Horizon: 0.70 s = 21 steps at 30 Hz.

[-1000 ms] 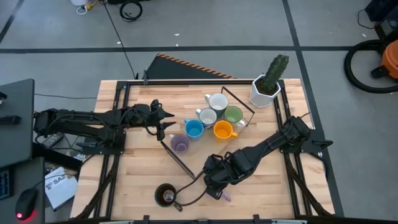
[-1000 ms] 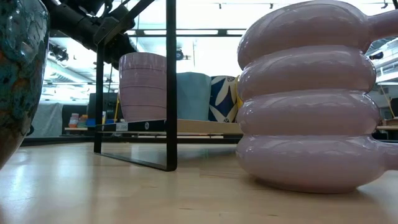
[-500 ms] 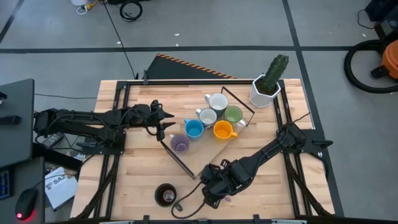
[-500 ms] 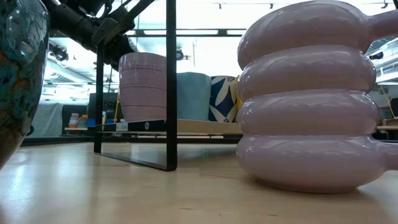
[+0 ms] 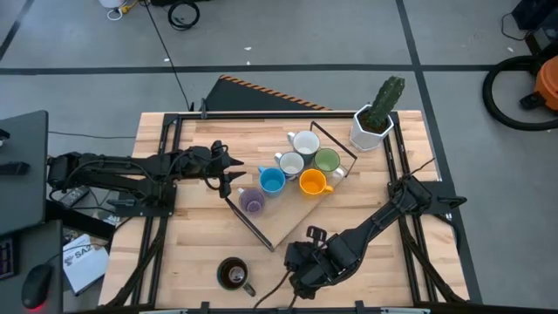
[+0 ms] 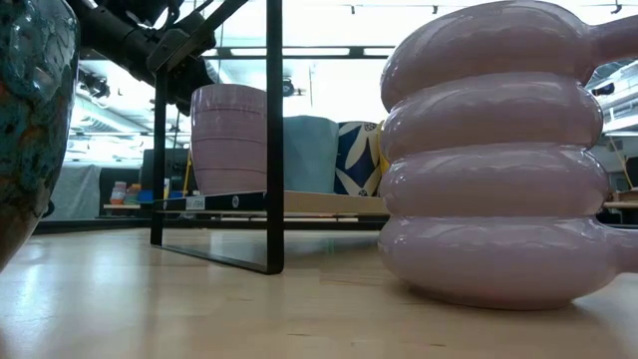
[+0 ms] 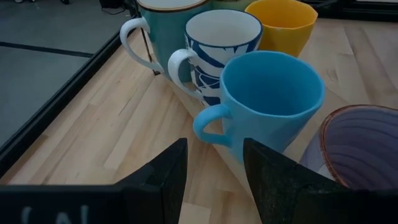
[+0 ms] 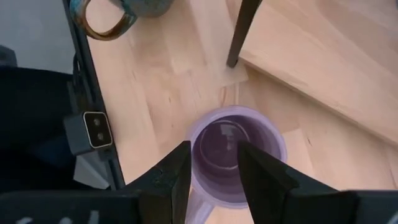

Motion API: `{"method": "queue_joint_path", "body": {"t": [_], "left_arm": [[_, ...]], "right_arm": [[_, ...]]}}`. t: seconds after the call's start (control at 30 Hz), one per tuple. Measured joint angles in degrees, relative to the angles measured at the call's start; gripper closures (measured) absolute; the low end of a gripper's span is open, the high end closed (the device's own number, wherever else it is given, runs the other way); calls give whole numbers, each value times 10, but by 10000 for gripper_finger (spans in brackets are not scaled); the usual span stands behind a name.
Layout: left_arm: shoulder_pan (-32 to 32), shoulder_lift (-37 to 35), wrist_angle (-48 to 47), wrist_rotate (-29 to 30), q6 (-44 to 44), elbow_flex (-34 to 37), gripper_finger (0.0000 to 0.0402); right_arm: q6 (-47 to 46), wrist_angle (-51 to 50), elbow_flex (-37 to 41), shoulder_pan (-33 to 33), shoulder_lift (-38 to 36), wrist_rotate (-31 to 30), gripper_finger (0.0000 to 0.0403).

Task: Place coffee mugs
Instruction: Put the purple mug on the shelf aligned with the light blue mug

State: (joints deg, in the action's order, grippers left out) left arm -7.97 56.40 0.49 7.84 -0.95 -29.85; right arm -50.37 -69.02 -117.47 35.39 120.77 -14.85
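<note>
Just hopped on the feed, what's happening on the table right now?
The robot is collecting coffee mugs on the raised wooden board. Six mugs already stand there, including a bright blue mug and an orange mug. The right gripper hovers, fingers open, directly above a lilac ribbed mug at the table's near edge. A dark mug stands nearby. The left gripper waits, open, beside the board.

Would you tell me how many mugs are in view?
8: white, grey, green, blue, orange, lilac mugs clustered mid-table; dark mug near the front edge; second lilac under right gripper.
</note>
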Motion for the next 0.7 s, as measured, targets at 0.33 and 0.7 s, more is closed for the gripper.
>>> {"method": "queue_joint_path", "body": {"t": [0.33, 0.7], "left_arm": [[0, 0, 0, 0, -12, 0, 240], [0, 0, -15, 0, -10, 0, 240]], "right_arm": [[40, 4, 2, 6, 0, -7, 238], [39, 15, 2, -3, 0, 37, 191]]}}
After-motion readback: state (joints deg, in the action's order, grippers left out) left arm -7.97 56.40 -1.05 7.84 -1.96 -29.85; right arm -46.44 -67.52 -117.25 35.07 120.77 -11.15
